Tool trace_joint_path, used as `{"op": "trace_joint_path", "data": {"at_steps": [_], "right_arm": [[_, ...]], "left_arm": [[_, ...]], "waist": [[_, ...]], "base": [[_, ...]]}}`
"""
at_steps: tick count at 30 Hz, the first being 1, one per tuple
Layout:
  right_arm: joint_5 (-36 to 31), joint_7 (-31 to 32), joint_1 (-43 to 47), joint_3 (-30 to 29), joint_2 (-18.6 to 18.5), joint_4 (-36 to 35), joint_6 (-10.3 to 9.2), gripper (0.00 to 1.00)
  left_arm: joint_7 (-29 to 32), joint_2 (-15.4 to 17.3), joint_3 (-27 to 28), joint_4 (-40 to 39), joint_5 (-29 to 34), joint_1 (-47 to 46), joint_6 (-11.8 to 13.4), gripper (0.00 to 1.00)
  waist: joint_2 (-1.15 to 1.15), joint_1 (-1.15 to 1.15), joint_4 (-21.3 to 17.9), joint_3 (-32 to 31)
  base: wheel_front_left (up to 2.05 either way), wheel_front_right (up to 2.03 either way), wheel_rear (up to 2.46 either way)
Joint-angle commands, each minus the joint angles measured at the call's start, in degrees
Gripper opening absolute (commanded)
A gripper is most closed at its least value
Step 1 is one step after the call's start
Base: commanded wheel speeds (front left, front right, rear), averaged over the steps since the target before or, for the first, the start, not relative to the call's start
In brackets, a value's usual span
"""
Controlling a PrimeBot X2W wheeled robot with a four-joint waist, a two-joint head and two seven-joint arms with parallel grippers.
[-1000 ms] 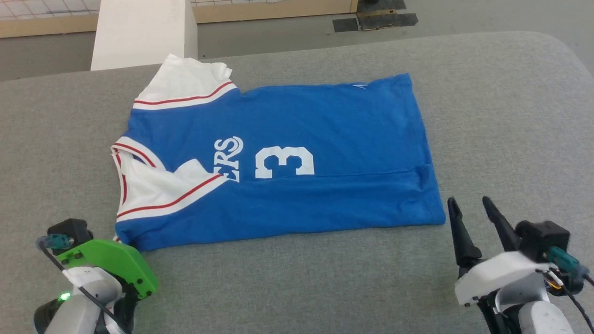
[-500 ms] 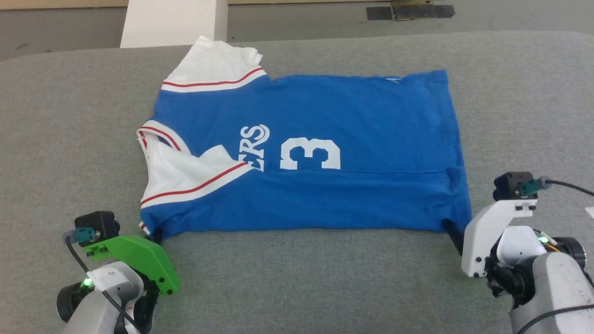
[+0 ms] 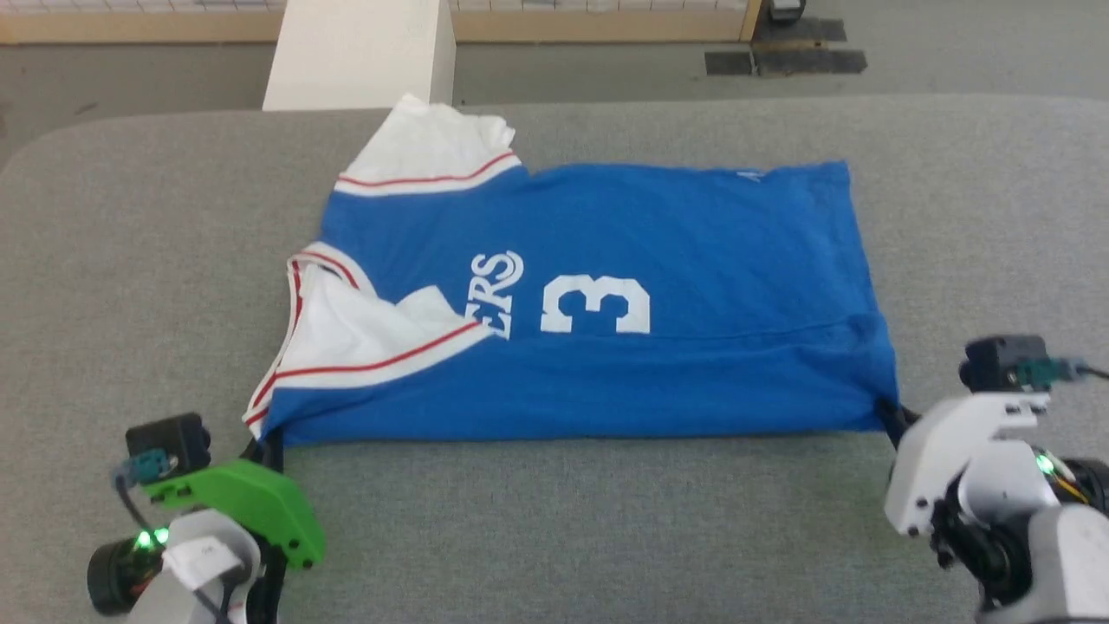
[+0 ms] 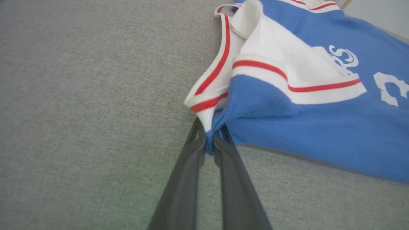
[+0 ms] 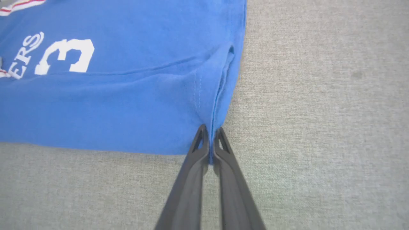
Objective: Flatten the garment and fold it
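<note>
Garment (image 3: 606, 225) on gray pad (image 3: 554, 520); L fingers (image 4: 188, 166) clamp shoulder corner; R fingers (image 5: 191, 172) clamp hem corner.

Broad grey woven tabletop (image 3: 606, 520), rounded at the far left corner. Behind its far edge, a white square post (image 3: 359, 52), upright. Beyond, grey floor (image 3: 953, 52) with dark flat patches (image 3: 784, 61) lying close together. Along the back, a pale wooden strip (image 3: 130, 28), and above that a white gridded panel (image 3: 104, 4). Same grey weave close up in both wrist views.

Left tool (image 4: 211, 126), right tool (image 5: 211, 128): each pinched on garment (image 3: 693, 251) corner.
</note>
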Motion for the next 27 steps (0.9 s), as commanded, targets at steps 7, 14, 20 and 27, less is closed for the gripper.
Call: {"op": "trace_joint_path", "data": {"at_steps": [7,14,20,27], "right_arm": [[1.9,3.2,13.1,-3.1,0.0,-9.6,-0.09,0.0],[3.5,4.8,17.3,-3.7,0.0,-4.7,-0.09,0.0],[4.9,0.4,16.0,-2.8,0.0,2.1,-0.09,0.0],[5.8,-13.3,16.9,-2.0,0.0,-2.3,-0.09,1.0]], "left_arm": [[7.0,4.7,-0.7,-11.0,0.5,14.1,5.4,0.0],[7.7,3.3,-2.5,-11.2,-0.9,17.5,4.7,0.0],[6.1,1.7,-3.2,-6.4,-2.1,15.9,2.1,0.0],[1.2,3.2,0.4,-8.4,-2.3,14.8,1.6,1.0]], "waist": [[0.0,0.0,-0.5,-3.6],[0.0,0.0,-0.2,-2.6],[0.0,0.0,-0.2,-2.8],[0.0,0.0,-0.9,-4.5]], "base": [[0.0,0.0,0.0],[0.0,0.0,0.0],[0.0,0.0,0.0],[0.0,0.0,0.0]]}}
